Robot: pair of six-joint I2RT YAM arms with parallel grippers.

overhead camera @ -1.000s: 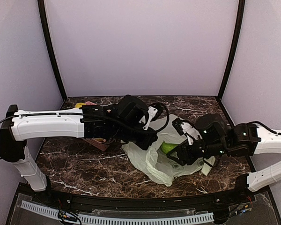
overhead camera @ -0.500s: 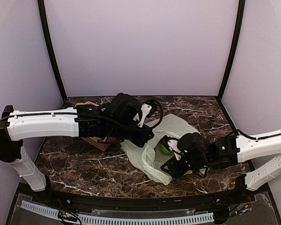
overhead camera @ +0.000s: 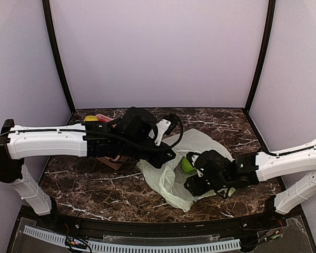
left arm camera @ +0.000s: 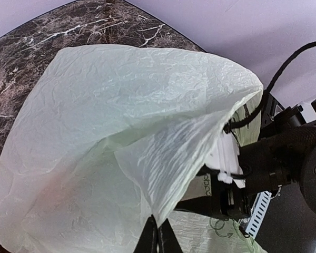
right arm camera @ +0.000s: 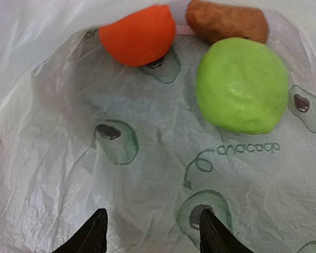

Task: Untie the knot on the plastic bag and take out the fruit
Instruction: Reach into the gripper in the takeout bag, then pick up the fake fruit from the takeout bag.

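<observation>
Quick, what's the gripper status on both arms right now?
Left gripper: closed, pinching the plastic bag.
Right gripper: open, holding nothing, short of the green fruit.

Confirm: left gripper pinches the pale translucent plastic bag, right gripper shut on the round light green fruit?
No: right wrist view shows the right gripper open, the round light green fruit lying free ahead of it. Left gripper does pinch the pale translucent plastic bag.

Counted: 1 plastic bag (overhead camera: 163, 179); 3 toy fruits inside, namely 1 orange fruit (right arm camera: 138, 35), 1 brown fruit (right arm camera: 227, 21) and 1 light green fruit (right arm camera: 241, 84). Also 2 robot arms, 1 left arm (overhead camera: 47, 142) and 1 right arm (overhead camera: 287, 161). Half hidden, 1 yellow piece (overhead camera: 90, 118) and 1 pink piece (overhead camera: 102, 117).
</observation>
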